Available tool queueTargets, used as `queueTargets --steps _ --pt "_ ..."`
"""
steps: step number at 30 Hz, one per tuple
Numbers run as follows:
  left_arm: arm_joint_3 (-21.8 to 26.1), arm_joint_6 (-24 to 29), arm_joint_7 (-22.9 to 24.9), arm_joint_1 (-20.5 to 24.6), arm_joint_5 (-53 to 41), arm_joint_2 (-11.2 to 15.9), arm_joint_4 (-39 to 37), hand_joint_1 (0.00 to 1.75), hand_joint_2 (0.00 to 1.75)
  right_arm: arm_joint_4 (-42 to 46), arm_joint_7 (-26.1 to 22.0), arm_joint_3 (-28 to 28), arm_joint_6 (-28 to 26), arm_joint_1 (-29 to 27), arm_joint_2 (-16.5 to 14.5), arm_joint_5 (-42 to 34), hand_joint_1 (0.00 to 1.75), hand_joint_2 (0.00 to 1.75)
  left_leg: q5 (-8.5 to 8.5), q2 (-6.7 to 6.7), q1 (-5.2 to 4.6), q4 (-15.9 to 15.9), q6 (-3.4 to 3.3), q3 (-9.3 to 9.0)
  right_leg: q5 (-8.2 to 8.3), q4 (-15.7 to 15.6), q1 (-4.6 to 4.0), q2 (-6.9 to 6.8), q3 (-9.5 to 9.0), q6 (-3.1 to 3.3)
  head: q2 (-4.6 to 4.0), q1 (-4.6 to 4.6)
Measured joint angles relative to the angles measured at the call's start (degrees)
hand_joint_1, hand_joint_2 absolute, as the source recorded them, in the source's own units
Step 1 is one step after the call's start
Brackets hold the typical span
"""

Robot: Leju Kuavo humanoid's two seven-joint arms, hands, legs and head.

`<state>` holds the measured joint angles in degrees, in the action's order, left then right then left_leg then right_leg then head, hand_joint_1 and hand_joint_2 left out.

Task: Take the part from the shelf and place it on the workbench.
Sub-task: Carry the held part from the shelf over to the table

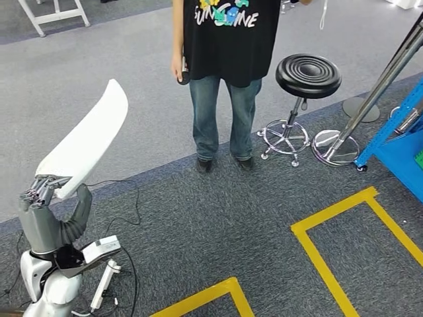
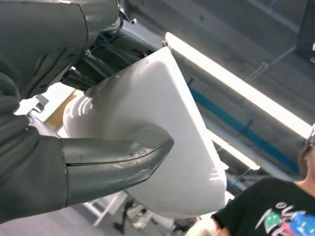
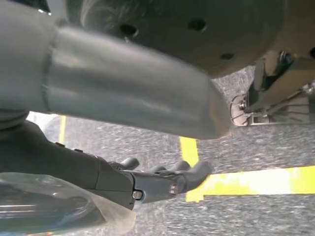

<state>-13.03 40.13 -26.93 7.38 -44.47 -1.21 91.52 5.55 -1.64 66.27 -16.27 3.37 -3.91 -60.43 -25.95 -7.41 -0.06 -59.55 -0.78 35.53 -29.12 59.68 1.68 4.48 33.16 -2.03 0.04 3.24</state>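
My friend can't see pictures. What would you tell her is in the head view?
The robot's left hand holds up a long, curved white plastic part over grey carpet marked with yellow tape lines. A person in a black T-shirt and jeans stands ahead, beside a round black stool.

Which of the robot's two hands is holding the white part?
The left hand holds the white part, its thumb pressed on the surface. The right hand hangs above the carpet with fingers extended, holding nothing.

A person [image 1: 227,72] in a black printed T-shirt and jeans stands on the grey carpet [image 1: 209,224]. Just beside stands a black round stool [image 1: 308,75] on a chrome base, with yellow floor tape [image 1: 324,264] nearer.
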Motion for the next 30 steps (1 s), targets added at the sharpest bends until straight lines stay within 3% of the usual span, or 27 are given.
queueTargets --steps 2,4,5,7,8,9,11,13,15,17,18,20,22,23,24,26,28,30 --pt "0.0 0.0 0.0 0.1 0.0 0.1 0.0 1.75 1.75 0.0 0.0 0.0 0.0 0.0 0.0 0.0 0.0 0.0 -0.95 1.59 -0.07 -1.6 0.54 0.69 -0.04 -0.3 0.01 -1.54 -0.54 0.73 -0.01 -0.37" --pt "0.0 0.0 0.0 0.2 0.1 0.1 0.0 1.75 1.75 0.0 0.0 0.0 0.0 -0.1 0.0 0.0 0.0 0.0 -3.7 5.02 -0.1 -7.3 1.05 3.32 -0.27 -0.6 -0.23 -3.23 -1.07 1.38 -0.02 -0.87" --pt "0.0 0.0 0.0 0.3 0.1 0.1 0.0 1.75 1.75 0.0 0.0 0.0 0.0 -0.1 0.0 0.0 0.0 0.0 -5.22 6.02 0.02 -11.1 1.22 5.2 -0.42 -0.6 -0.41 -4.12 -1.22 1.58 -0.03 -0.97" --pt "0.0 0.0 0.0 0.1 0.1 0.1 -0.1 1.75 1.75 0.0 0.0 0.1 0.0 -0.2 0.0 0.0 0.0 0.0 -6.14 6.65 0.16 -15.5 1.23 7.54 -0.72 -0.6 -0.68 -5.85 -1.45 1.75 -0.04 -1.02" --pt "0.0 0.0 0.0 0.1 0.1 0.1 -0.1 1.75 1.75 0.0 0.0 0.1 0.0 -0.2 0.0 0.0 0.0 0.0 -5.1 6.75 0.16 -14.7 1.06 7.2 -0.86 -0.6 -0.79 -6.65 -1.6 1.77 -0.04 -1.02" --pt "0.0 0.0 0.0 0.1 0.1 0.1 -0.1 1.75 1.75 0.0 0.0 0.1 0.0 -0.1 0.0 0.0 0.0 0.0 -3.27 7.02 0.06 -11.9 0.77 5.77 -1.03 -0.6 -0.89 -7.37 -1.83 1.77 -0.04 -1.03" --pt "0.0 0.0 0.0 0.1 0.1 0.1 -0.1 1.75 1.75 0.0 0.0 0.1 0.1 -0.1 0.0 0.0 0.0 0.0 -0.34 9.3 -0.69 -4.4 -0.04 1.87 -1.41 -0.6 -1.08 -8.65 -2.29 1.62 -0.04 -1.03" --pt "0.0 0.0 0.0 0.3 0.1 0.1 -0.1 1.75 1.75 0.0 0.0 0.1 0.1 0.0 0.0 0.0 0.0 0.0 0.13 11.1 -1.52 -0.4 -0.7 -0.06 -1.71 -0.8 -1.25 -9.82 -2.53 1.18 -0.04 -1.08" --pt "0.0 0.0 0.0 0.3 0.1 0.2 -0.1 1.75 1.75 0.0 0.0 0.1 0.1 0.1 0.0 0.0 0.0 0.0 0.02 10.26 -1.72 0.3 -1.12 -0.22 -1.92 -1.1 -1.32 -11.0 -2.87 0.58 -0.04 -1.14" --pt "0.0 0.0 0.0 0.3 0.1 0.3 0.0 1.75 1.75 0.0 0.0 0.2 0.1 0.3 0.0 0.0 0.0 0.0 0.35 9.04 -1.39 1.2 -1.58 -0.72 -2.86 -0.2 -1.23 -9.59 -2.63 0.09 -0.04 -1.07" --pt "-0.1 0.0 0.0 0.4 0.1 0.2 0.0 1.75 1.75 0.0 0.0 0.2 0.1 0.4 0.0 0.0 0.0 0.0 0.5 8.46 -1.14 1.6 -1.83 -1.0 -3.99 1.9 -1.18 -8.04 -1.65 -0.08 -0.04 -0.92" --pt "-0.1 0.0 0.0 0.5 0.1 0.1 0.0 1.75 1.75 0.0 0.0 0.3 0.1 0.3 0.0 0.0 0.0 0.0 0.49 7.3 -0.93 1.7 -2.15 -1.15 -6.97 9.1 -1.06 -5.22 2.3 -0.27 -0.04 -0.65" --pt "-0.1 0.0 0.1 0.5 0.1 0.1 -0.1 1.75 1.75 0.0 0.0 0.3 0.1 0.1 0.0 0.0 0.0 0.0 0.4 5.85 -0.87 1.7 -2.22 -1.22 -7.99 14.7 -1.0 -4.6 6.13 -0.55 -0.04 -0.44" --pt "-0.1 0.0 0.1 0.4 0.1 0.1 -0.1 1.75 1.75 0.0 0.0 0.4 0.1 0.1 0.0 0.0 0.0 0.0 0.33 5.02 -0.79 1.6 -2.13 -1.31 -6.77 14.6 -0.95 -4.52 6.72 -0.7 -0.04 -0.43" --pt "-0.1 0.0 0.2 0.4 0.1 0.1 -0.1 1.75 1.75 0.0 0.0 0.4 0.1 0.0 0.0 0.0 0.0 0.0 0.2 4.18 -0.66 1.5 -1.96 -1.44 -4.6 12.3 -0.83 -4.32 6.21 -0.84 -0.04 -0.4" --pt "-0.1 0.0 0.3 0.4 0.1 0.1 -0.2 1.75 1.75 0.0 0.0 0.4 0.1 0.0 0.0 0.0 0.0 0.0 -0.3 2.66 -0.44 0.9 -1.32 -1.49 -0.25 4.9 -0.34 -2.18 3.4 -1.23 -0.04 -0.36" --pt "-0.1 0.0 0.3 0.5 0.2 0.1 -0.2 1.75 1.75 0.0 0.0 0.4 0.1 0.0 0.0 0.0 0.0 0.0 -0.66 1.33 -0.3 0.2 -0.68 -1.04 0.86 0.5 -0.02 -0.09 1.22 -1.01 -0.03 -0.36" --pt "-0.1 0.0 0.3 0.5 0.2 0.2 -0.2 1.75 1.75 0.0 0.1 0.4 0.2 0.1 0.0 0.0 0.0 0.0 -0.58 0.05 -0.12 0.1 -0.17 -0.61 0.46 0.0 -0.1 -0.53 0.59 -0.2 -0.03 -0.4"
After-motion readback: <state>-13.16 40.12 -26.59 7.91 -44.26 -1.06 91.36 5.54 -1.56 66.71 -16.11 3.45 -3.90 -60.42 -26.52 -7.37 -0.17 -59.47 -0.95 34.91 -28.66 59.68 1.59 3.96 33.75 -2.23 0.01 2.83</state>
